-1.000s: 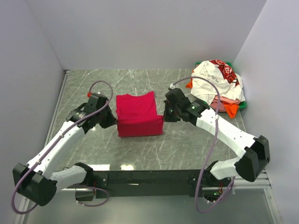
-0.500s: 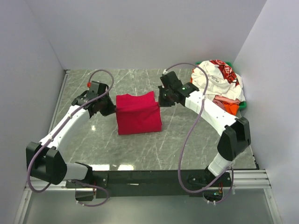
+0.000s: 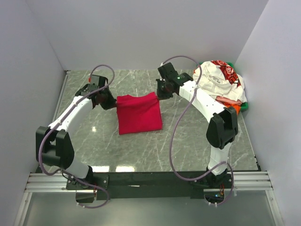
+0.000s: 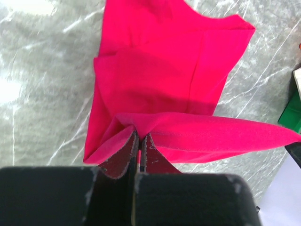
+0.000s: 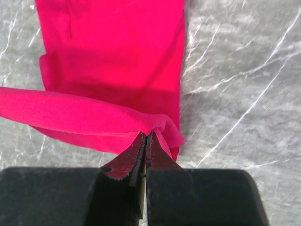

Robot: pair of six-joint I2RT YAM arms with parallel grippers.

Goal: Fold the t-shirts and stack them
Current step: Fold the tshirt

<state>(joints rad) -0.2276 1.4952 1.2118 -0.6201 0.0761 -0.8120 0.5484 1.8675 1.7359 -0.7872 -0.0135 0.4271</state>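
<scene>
Top external view, left side: the left fingers [image 3: 111, 103] are at the near-left corner of the crimson t-shirt [image 3: 139, 117], pressed together on a pinch of its edge. Left wrist view agrees: the left fingers [image 4: 120, 157] are closed on a small fold of red cloth, and the hem runs taut away to the right.

The shirt lies mid-table [image 3: 188, 141], part-folded into a rough rectangle. Its near edge is lifted between the two arms and carried over the far part, which lies flat.

The right fingers [image 3: 160, 92] are at the near-right corner, also pinching. In the right wrist view the right fingers [image 5: 124, 162] are shut on bunched hem, with the raised edge stretching off to the left.

Far right is a pile of other t-shirts [image 3: 218, 82], well apart from the red one. White with red-and-black print is on top, orange and pink show below, and a green edge [image 3: 245, 107] sits underneath; cannot tell what that is.

Handling, judged: light, limp cloth with no stiffness, so it sags wherever it is unsupported. It is not fragile, but thin fabric can slip out of a shallow pinch. Best hold is at the two corners on the hem, through all layers, with even tension so the fold line stays straight.
</scene>
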